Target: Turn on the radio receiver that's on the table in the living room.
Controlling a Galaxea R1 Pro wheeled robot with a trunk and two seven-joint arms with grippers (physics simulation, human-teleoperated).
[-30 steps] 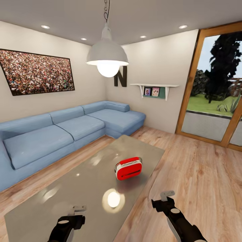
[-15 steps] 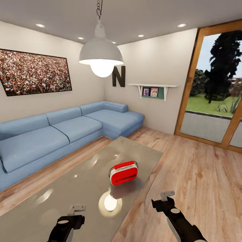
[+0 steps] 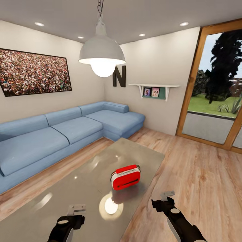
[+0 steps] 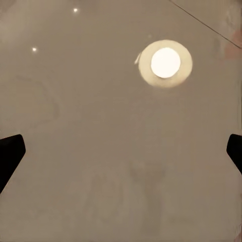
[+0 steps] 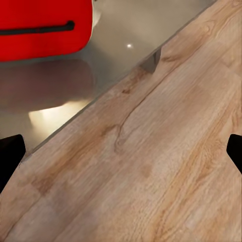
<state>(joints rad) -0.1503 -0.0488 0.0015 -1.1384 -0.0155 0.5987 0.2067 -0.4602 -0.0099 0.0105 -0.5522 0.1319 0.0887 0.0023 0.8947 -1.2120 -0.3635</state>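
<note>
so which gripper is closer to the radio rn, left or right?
Right, by a little. The right gripper hangs over the floor just off the table edge, beside the radio receiver. The left gripper hangs above the tabletop, farther back on the other side.

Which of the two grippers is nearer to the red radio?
The right gripper: it hangs over the floor beside the table, close to the radio receiver; the left gripper is farther.
</note>
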